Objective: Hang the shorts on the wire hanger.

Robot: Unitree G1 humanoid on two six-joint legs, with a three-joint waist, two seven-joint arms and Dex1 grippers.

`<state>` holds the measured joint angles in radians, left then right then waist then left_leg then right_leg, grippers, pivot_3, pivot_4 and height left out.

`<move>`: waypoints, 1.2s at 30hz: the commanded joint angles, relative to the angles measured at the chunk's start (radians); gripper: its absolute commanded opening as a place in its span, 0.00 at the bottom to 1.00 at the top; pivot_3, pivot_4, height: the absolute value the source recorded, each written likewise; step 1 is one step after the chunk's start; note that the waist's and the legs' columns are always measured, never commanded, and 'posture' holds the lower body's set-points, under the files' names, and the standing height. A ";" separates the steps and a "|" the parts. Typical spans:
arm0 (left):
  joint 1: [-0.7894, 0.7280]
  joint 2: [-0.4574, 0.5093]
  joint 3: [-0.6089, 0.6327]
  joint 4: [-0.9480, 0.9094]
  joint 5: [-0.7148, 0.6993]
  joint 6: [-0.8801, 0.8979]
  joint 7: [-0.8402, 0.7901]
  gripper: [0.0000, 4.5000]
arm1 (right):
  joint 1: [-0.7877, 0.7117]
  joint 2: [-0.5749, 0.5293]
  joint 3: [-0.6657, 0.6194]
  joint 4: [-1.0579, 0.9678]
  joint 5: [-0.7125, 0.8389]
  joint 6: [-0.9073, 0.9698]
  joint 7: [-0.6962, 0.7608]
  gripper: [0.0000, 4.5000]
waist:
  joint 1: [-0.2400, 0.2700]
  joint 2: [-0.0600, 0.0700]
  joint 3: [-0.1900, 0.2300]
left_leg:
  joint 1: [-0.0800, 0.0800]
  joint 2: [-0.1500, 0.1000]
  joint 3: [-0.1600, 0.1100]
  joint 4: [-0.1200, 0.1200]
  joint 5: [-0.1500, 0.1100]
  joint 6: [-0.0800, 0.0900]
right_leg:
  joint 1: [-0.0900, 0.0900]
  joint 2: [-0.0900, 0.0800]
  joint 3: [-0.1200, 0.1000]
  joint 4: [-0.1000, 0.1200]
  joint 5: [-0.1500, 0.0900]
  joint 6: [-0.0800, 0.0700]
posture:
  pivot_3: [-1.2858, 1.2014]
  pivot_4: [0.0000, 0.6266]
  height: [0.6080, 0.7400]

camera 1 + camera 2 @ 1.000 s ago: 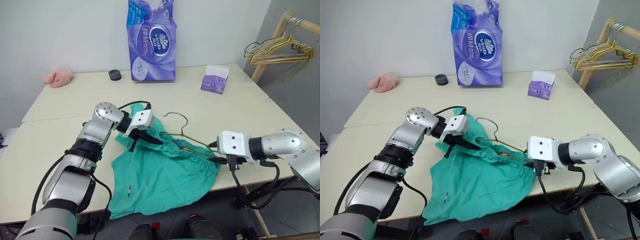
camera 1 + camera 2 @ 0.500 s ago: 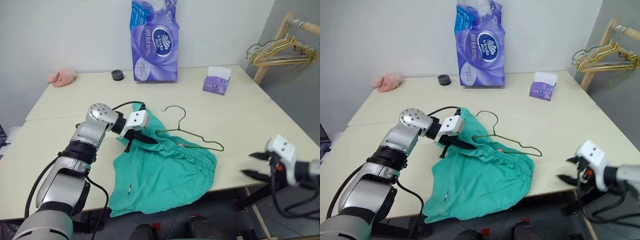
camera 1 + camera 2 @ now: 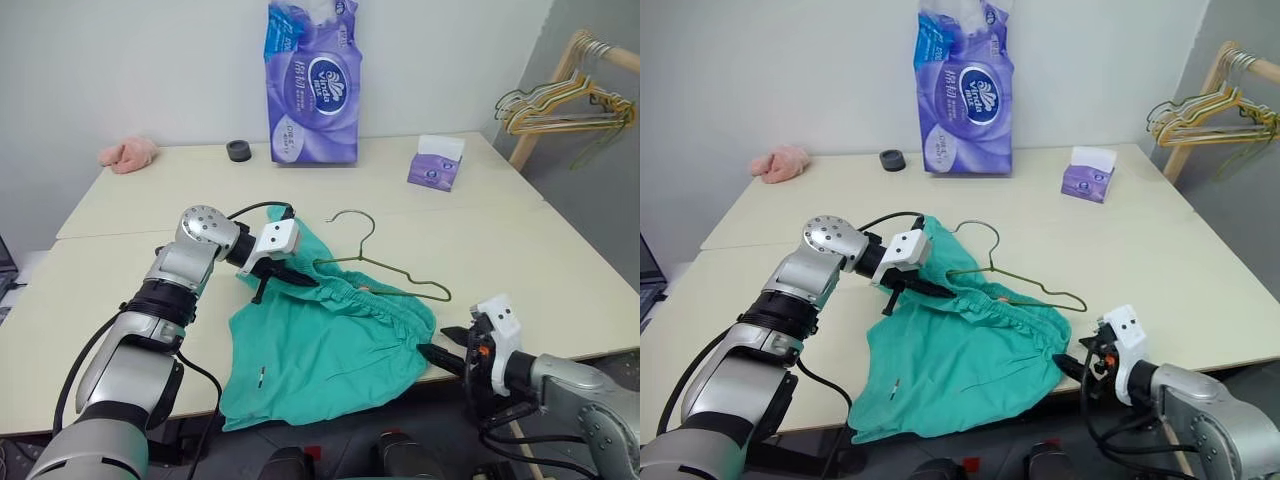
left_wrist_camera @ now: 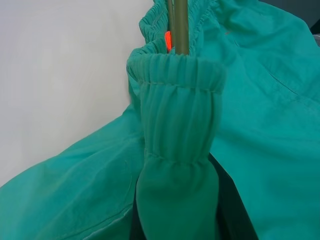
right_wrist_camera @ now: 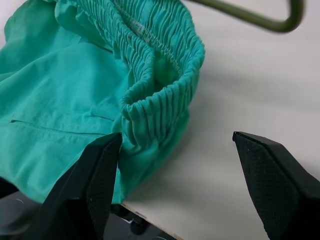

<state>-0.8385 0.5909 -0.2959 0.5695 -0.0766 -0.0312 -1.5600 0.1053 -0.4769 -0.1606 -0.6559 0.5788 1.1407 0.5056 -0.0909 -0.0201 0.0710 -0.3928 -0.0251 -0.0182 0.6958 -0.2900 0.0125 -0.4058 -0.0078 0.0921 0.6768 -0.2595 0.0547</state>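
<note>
One wire hanger point(image 3: 385, 275) lies crosswise (hook point(image 3: 352, 218) pointing away).

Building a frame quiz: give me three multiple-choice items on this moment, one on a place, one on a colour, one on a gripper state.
1. Where is the pink cloth?
A. far left corner of the table
B. on the shorts
C. beside the tissue box

2. What colour are the shorts?
A. purple
B. teal-green
C. pink

3. How is the right gripper?
A. shut on the hanger
B. shut on the waistband
C. open, holding nothing

Key:
1 A: the cloth lies at the far left edge, away from the tissue box and the shorts.
2 B: the fabric is teal-green in every view; purple is the tissue pack.
3 C: the right wrist view shows its fingers spread wide near the waistband's right end, the hanger beyond them, nothing between. The left gripper is the one shut on the waistband.
</note>
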 commanded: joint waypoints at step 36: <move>0.020 0.127 -0.038 -0.163 -0.173 0.190 -0.054 0.00 | 0.022 -0.163 -0.141 0.079 0.046 -0.077 -0.026 0.01 | -0.008 0.000 0.000 | 0.000 0.000 0.000 0.000 0.000 0.000 | 0.000 0.003 0.001 0.000 -0.001 0.001 | 0.45 0.06 1.00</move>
<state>-0.8140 0.6843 -0.3475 0.4332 -0.2262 0.1493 -1.6086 0.1129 -0.6221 -0.2547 -0.5852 0.6468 1.0788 0.4978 -0.0988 -0.0201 0.0711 -0.3932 -0.0250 -0.0183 0.6958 -0.2902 0.0128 -0.4058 -0.0045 0.0929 0.6766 -0.2603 0.0557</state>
